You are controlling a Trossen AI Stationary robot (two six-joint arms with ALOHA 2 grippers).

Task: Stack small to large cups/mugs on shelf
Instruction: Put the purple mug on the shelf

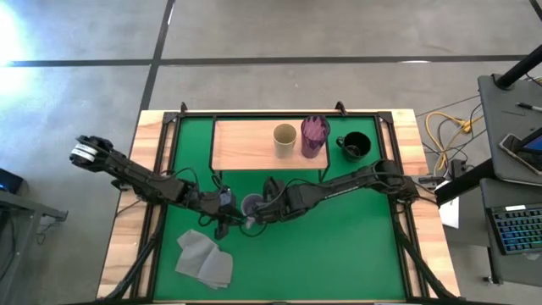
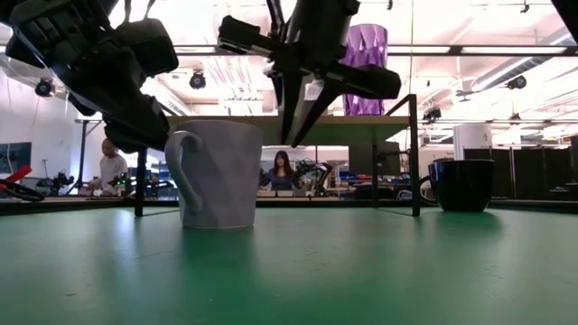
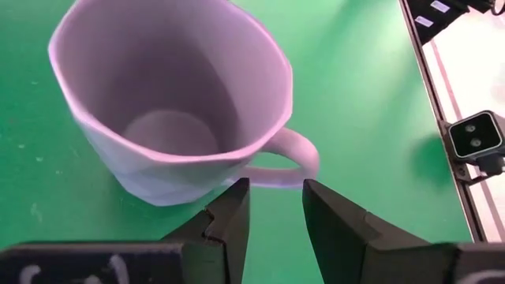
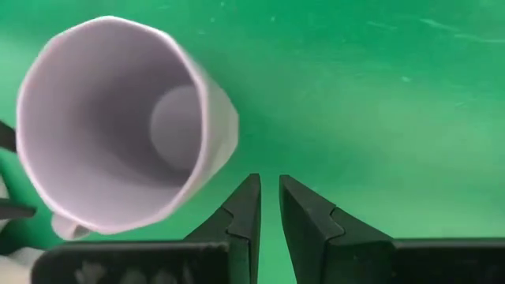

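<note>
The lavender-grey mug (image 1: 252, 206) stands upright on the green mat (image 1: 339, 254), in front of the shelf (image 1: 246, 144). My left gripper (image 3: 272, 193) is open just short of the mug's handle (image 3: 293, 155), one finger to either side of it. My right gripper (image 4: 269, 189) is shut, pointing down at the mat beside the mug's wall (image 4: 225, 130). It shows above the mug's rim in the low view (image 2: 298, 117). The tan cup (image 1: 284, 140) and the purple tumbler (image 1: 315, 135) stand on the shelf board. The black mug (image 1: 354, 146) stands on the mat to the shelf's right.
A grey folded cloth (image 1: 206, 258) lies on the mat near the front left. The shelf's black legs (image 2: 414, 153) stand behind the mug in the low view. Cables (image 1: 445, 131) and a keyboard (image 1: 517, 229) lie off the table's right side. People are in the room behind.
</note>
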